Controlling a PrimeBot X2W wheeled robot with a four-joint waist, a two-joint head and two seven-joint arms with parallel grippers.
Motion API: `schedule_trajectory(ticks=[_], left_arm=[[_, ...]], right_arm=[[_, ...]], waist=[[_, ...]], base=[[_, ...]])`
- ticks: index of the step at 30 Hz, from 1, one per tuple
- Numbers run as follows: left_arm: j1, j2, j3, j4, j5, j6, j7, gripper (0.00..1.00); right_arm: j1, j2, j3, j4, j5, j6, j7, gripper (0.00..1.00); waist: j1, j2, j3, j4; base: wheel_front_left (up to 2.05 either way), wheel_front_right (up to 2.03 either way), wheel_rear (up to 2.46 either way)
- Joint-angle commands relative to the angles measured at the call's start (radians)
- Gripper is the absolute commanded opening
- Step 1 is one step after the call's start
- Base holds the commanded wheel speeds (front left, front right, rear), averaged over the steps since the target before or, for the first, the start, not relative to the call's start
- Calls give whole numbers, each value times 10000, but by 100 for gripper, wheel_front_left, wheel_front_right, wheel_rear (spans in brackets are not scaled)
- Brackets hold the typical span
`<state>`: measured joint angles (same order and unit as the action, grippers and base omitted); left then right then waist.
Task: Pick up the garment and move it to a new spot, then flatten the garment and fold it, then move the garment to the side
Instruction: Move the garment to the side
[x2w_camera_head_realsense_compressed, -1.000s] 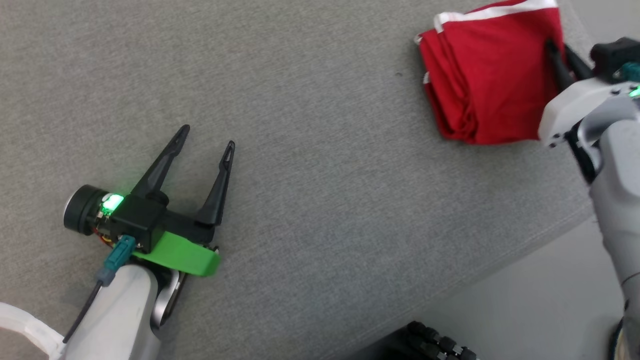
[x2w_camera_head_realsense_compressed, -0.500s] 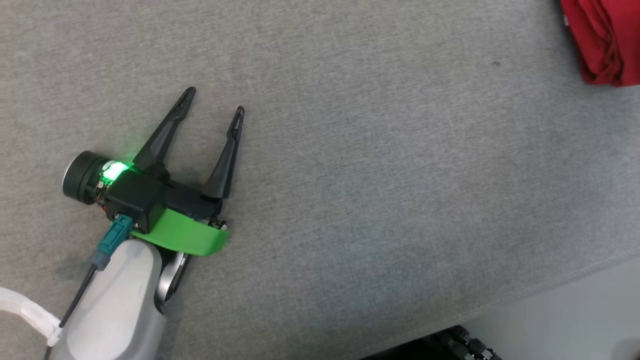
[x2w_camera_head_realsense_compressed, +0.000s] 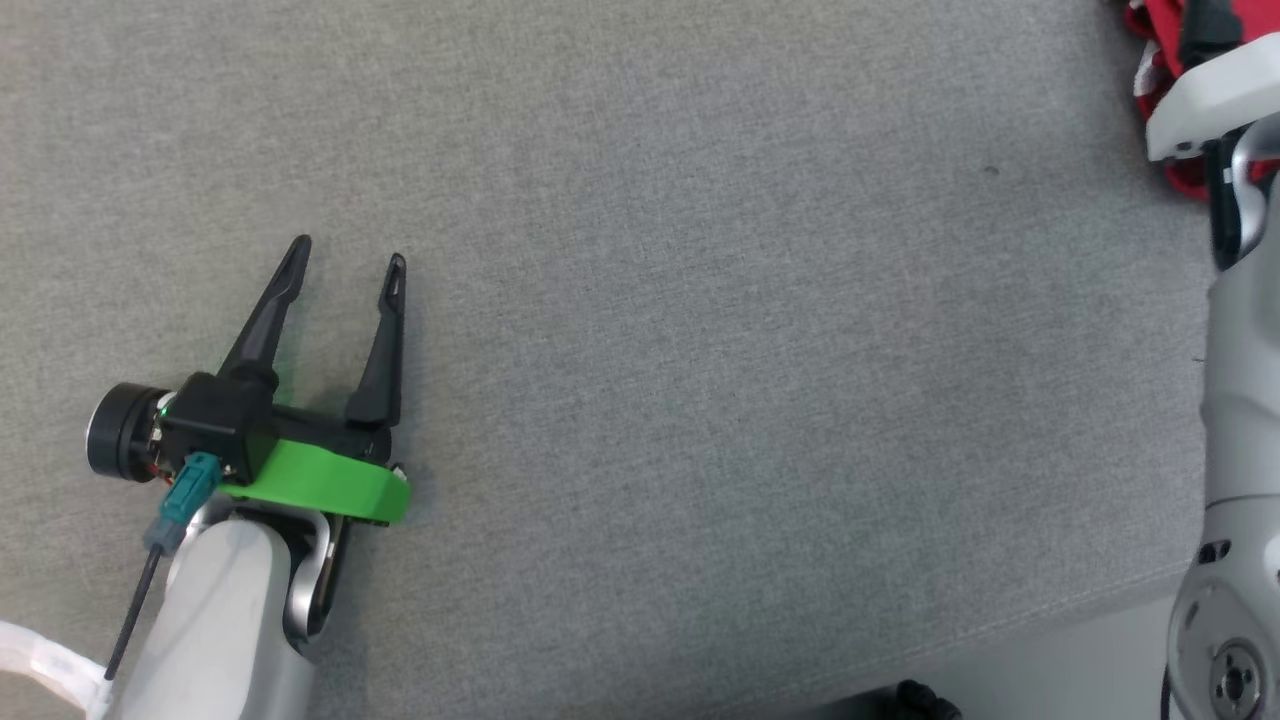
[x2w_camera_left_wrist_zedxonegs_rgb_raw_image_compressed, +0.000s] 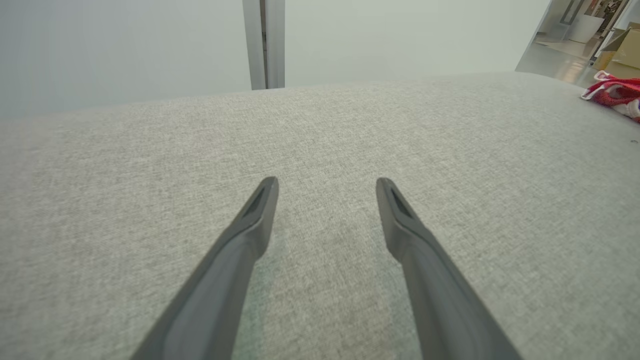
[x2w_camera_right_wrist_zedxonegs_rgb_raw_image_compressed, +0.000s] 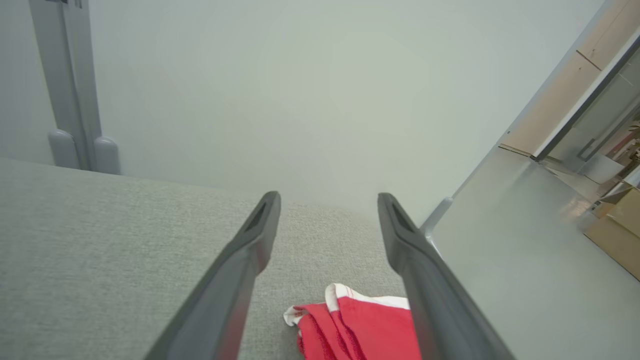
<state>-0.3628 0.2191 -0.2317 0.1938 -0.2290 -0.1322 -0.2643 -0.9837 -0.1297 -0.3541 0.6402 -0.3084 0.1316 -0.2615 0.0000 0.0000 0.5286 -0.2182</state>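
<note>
The garment (x2w_camera_head_realsense_compressed: 1152, 30) is a folded red piece with white trim, lying at the far right corner of the grey padded surface (x2w_camera_head_realsense_compressed: 700, 350). It also shows in the left wrist view (x2w_camera_left_wrist_zedxonegs_rgb_raw_image_compressed: 612, 92) and the right wrist view (x2w_camera_right_wrist_zedxonegs_rgb_raw_image_compressed: 360, 327). My right gripper (x2w_camera_right_wrist_zedxonegs_rgb_raw_image_compressed: 328, 200) is open and hovers just above the garment, with nothing between its fingers. Its pale wrist housing (x2w_camera_head_realsense_compressed: 1215, 90) covers part of the cloth in the head view. My left gripper (x2w_camera_head_realsense_compressed: 348, 254) rests open and empty on the bare surface at the left (x2w_camera_left_wrist_zedxonegs_rgb_raw_image_compressed: 326, 184), far from the garment.
The surface's front edge (x2w_camera_head_realsense_compressed: 1050, 620) runs along the lower right, with pale floor beyond it. A plain wall and a grey post (x2w_camera_left_wrist_zedxonegs_rgb_raw_image_compressed: 264, 45) stand behind the surface. Cardboard boxes (x2w_camera_left_wrist_zedxonegs_rgb_raw_image_compressed: 625, 47) sit far off to the right.
My right gripper has gone from shut on the garment to open, and the cloth now lies free under it. The head camera has swung, shifting the whole picture. My left gripper stays open.
</note>
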Motion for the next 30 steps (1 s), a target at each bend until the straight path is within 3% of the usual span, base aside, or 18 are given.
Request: schedule_trajectory(ticks=[1,10,22,30], left_arm=[[141,-90,195,25,81,31,0,100],[670,-589,1100,385,273,31,0,100],[1626,-1073,1609,1003,458,32,0,100],[2572,-1325,1961,1209,580,32,0,100]], right_arm=[[293,122,177,-344,362,-19,-34,100],[2533,677,1674,-1564,2178,-19,-43,100],[5305,762,2315,-2100,3812,-19,-45,100],[7015,770,2941,-2442,4455,-19,-46,100]], waist=[[0,0,-639,254],[0,0,-1812,942],[0,0,-3268,2026],[0,0,-4148,2317]], base=[[0,0,0],[0,0,0],[0,0,0],[0,0,0]])
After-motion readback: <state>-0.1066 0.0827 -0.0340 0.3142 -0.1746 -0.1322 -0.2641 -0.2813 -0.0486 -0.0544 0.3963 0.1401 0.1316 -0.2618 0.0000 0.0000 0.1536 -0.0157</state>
